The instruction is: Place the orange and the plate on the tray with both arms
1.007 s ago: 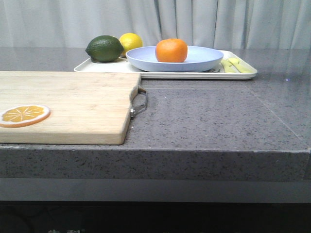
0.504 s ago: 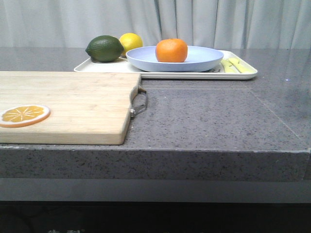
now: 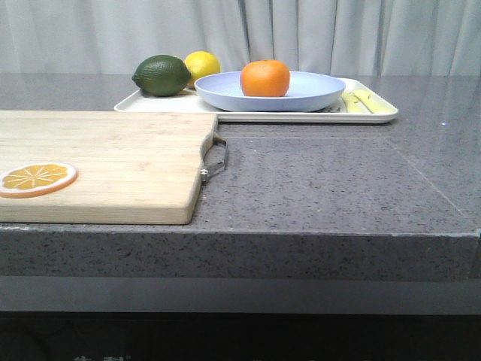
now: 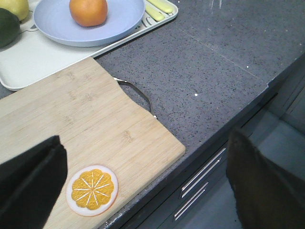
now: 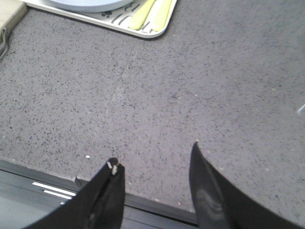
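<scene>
The orange (image 3: 265,78) sits in the lavender-blue plate (image 3: 316,94), which rests on the cream-white tray (image 3: 301,116) at the back of the counter. In the left wrist view the orange (image 4: 88,11), the plate (image 4: 121,21) and the tray (image 4: 33,59) show at the far side. The right wrist view shows the tray's corner (image 5: 143,29) and the plate's edge (image 5: 90,5). My left gripper (image 4: 143,157) is open and empty above the cutting board's front corner and the counter edge. My right gripper (image 5: 155,152) is open and empty above the counter's front edge. Neither gripper shows in the front view.
A wooden cutting board (image 3: 113,162) with a metal handle (image 3: 216,159) lies at the front left, an orange slice (image 3: 37,178) on it. A dark green fruit (image 3: 161,75) and a yellow lemon (image 3: 203,65) sit on the tray's left. Yellow-green pieces (image 3: 364,101) lie at the tray's right end.
</scene>
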Robot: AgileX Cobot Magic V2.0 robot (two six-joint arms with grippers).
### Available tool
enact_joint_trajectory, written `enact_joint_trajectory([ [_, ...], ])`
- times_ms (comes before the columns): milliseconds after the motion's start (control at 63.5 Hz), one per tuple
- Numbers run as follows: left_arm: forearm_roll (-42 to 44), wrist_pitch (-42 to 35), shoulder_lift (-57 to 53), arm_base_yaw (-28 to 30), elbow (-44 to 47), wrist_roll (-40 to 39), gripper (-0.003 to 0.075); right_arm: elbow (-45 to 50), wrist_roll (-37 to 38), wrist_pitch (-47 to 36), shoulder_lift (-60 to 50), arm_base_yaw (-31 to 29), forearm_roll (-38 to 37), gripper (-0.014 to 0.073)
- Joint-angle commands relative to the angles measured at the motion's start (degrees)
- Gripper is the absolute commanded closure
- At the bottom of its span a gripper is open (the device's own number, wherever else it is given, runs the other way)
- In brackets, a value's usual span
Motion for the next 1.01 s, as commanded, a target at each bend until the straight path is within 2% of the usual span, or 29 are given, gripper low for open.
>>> enact_joint_trajectory([
  [0,-0.54,-4.1,-0.27,0.21,-1.48,-0.48,0.0066,0.55,-0.48,-4.02,-3.75,0.01,-1.05,0.0244],
  [566,-0.54,-4.22,-0.17,0.21,-1.48,-0.48,0.0066,1.07,-0.48,-2.77,-6.55,0.01,-1.05,0.0247],
  [661,-0.54,-4.22,-0.17,0.21,-1.48,-0.48,0.0086,1.07,-0.48,-2.47,-6.55,0.01,-1.05,0.0307],
  [771,-0.54,-4.22,-0.17,0.21,-1.48,-0.48,0.0195,1.07,-0.48,-1.9,-6.55,0.01,-1.05,0.0456],
  [865,-0.54,-4.22,-0.17,0.21,-1.48,-0.48,0.0332,1.07,-0.48,-1.82,-6.55,0.01,-1.05,0.0565],
  [913,-0.54,-4.22,-0.17,0.21,-1.48,-0.48,0.0428,1.07,-0.48,-1.82,-6.55,0.01,-1.05,0.0619],
  [991,-0.54,-4.22,-0.17,0.21,-1.48,-0.48,0.0556,1.07,-0.48,-1.53,-6.55,0.01,-1.05,0.0669],
])
